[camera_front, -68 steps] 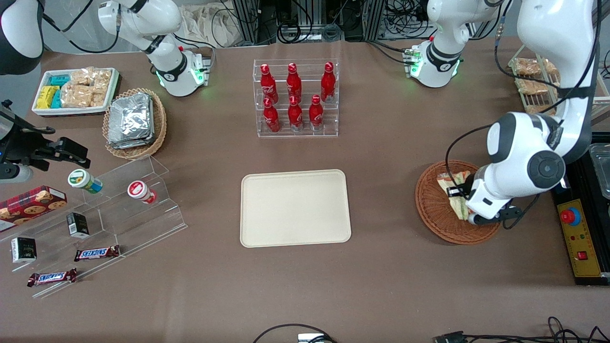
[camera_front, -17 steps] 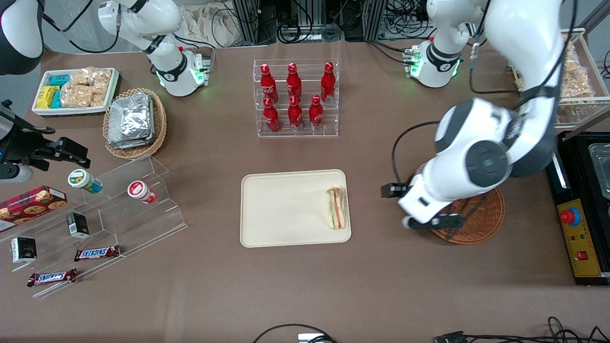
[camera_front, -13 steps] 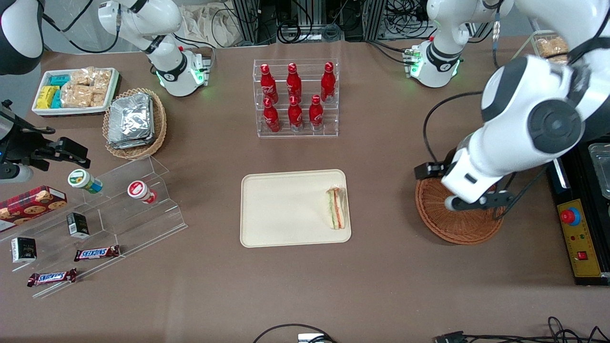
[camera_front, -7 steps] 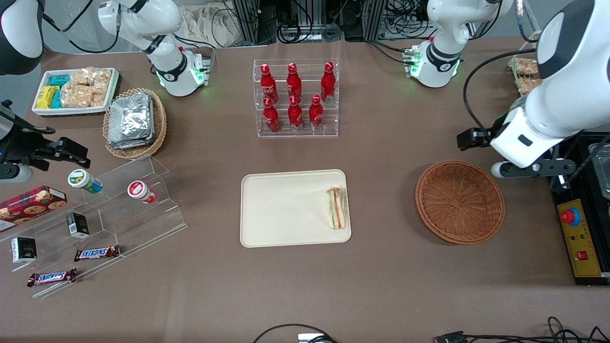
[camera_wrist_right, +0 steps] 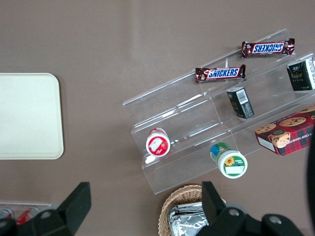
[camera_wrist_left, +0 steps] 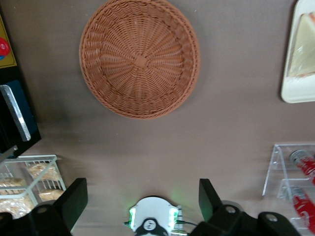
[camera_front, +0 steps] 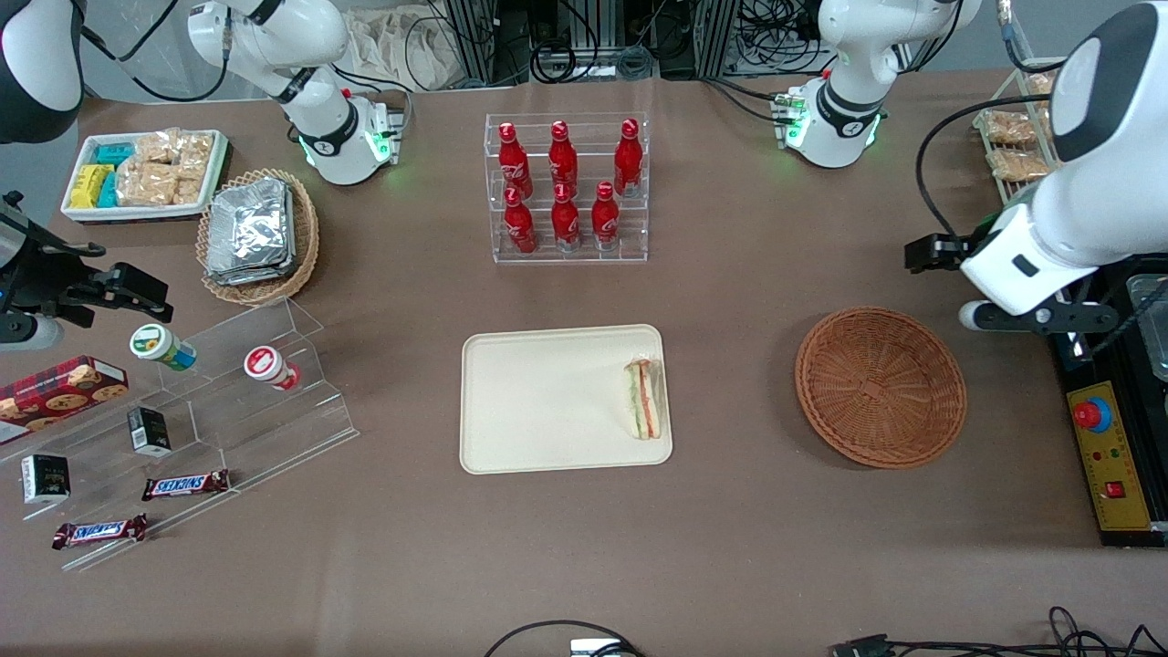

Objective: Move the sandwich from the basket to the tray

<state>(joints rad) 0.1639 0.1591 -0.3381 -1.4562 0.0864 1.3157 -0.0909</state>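
The sandwich lay on the tray, at the tray's edge nearest the basket, with its long axis running along that short edge, toward and away from the front camera. Taking the basket as landmark: the basket held nothing, its woven floor bare in the left wrist view, and the tray stood well apart from it toward the parked arm's end of the table. The gripper hung high above the table, off the basket toward the working arm's end and farther from the front camera than it. Its fingers stood spread wide with nothing between them, so the grasp was let go. From the gripper the sandwich lay past the basket, toward the parked arm's end and a little nearer the front camera; only a corner of the tray with the wrapped bread showed in the wrist view. By my reading the transfer was done, since the sandwich rested wholly inside the tray rim and the basket was emptied; what remained looked like retreat only. Were any correction wanted, the working arm would have to cross over the basket to reach the sandwich, approaching across its long axis.
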